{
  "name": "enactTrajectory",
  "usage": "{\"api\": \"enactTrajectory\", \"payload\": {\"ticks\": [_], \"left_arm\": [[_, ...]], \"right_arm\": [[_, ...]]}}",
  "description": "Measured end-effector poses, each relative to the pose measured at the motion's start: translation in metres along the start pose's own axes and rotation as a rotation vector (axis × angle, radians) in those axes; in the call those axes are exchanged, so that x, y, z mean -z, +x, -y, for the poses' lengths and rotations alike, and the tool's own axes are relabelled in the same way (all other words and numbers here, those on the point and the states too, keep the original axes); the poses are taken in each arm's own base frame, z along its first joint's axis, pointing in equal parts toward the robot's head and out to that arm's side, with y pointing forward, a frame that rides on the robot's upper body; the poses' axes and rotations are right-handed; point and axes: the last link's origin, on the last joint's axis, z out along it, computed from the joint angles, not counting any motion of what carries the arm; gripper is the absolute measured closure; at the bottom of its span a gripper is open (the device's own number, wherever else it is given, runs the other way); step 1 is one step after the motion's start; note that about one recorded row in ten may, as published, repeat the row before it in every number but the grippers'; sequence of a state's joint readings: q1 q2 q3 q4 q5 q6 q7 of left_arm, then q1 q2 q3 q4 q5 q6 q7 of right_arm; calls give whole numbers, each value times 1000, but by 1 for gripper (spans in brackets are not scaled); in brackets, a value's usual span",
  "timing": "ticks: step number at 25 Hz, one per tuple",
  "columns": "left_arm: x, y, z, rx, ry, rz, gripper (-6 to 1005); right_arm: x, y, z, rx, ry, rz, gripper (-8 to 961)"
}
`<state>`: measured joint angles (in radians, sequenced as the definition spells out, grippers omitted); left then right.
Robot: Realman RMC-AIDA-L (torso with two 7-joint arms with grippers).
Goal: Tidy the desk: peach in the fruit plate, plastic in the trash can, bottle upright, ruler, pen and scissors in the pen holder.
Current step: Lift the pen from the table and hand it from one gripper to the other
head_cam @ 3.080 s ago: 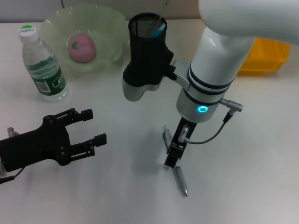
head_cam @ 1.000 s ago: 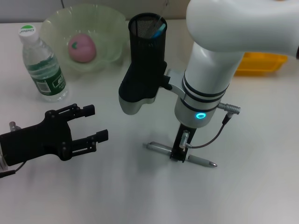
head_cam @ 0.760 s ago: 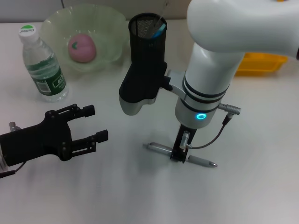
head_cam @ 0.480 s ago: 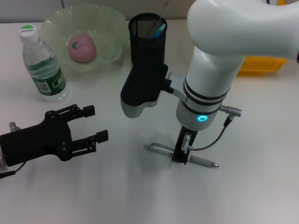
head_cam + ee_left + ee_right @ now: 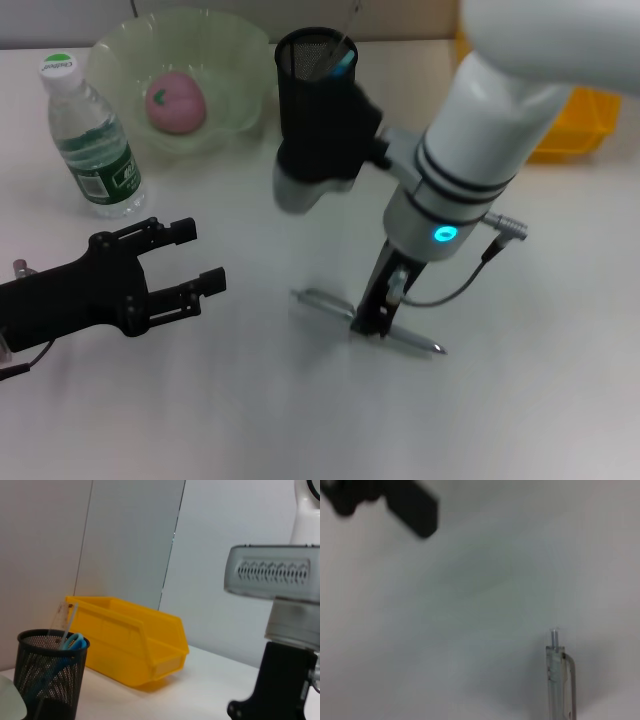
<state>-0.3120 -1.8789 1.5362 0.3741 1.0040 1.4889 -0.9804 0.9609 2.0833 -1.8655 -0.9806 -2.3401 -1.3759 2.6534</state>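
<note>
Right end effector (image 5: pixel 368 322) clamps the pen (image 5: pixel 365 322) mid-length, axis running left-right; holder (image 5: pixel 316 88) lies far-centre; left end effector (image 5: pixel 190 258) open, idle.

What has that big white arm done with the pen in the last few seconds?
The right gripper has turned the pen from pointing toward the camera to lying crosswise, then carried it a little toward the robot's left; it now seems to hang just above the desk. The left gripper, peach, bottle and pen holder have barely moved.
</note>
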Motion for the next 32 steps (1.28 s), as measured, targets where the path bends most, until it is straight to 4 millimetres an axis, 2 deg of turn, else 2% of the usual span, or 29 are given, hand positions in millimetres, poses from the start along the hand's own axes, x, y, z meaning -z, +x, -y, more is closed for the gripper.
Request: {"api": "enactTrajectory", "payload": {"ticks": [7,8,9,10,11,13,14,17,18,19,23,28,32], "left_arm": [[-8,5,-2,43,-1,-54,227],[-9,6,-3,49,1,-66,227],[-9,6,-3,49,1,-66,227],[-13,9,-3,63,12,-102,227],[-14,9,-3,64,14,-110,227],[-15,10,-4,69,16,-124,227],[-17,11,-5,75,16,-137,227],[-27,16,-9,102,-3,-189,228],[-27,16,-9,102,-3,-189,228],[-27,16,-9,102,-3,-189,228],[-49,26,-12,120,-29,-239,228],[-75,36,-15,147,-72,-262,228],[-81,37,-14,151,-67,-264,228]], "right_arm": [[24,14,21,-43,-2,196,846],[28,22,27,-48,-8,271,846],[28,22,27,-48,-8,271,846],[31,31,31,-44,-22,362,846],[31,31,31,-44,-22,362,846],[33,45,36,-29,-50,514,846],[33,45,36,-29,-50,514,846],[31,64,40,-16,-70,671,847],[29,75,43,-14,-82,781,847],[29,75,43,-14,-82,781,847],[22,100,48,19,-61,1028,847],[14,110,47,44,-22,1122,847],[9,110,45,58,-5,1153,847]]}}
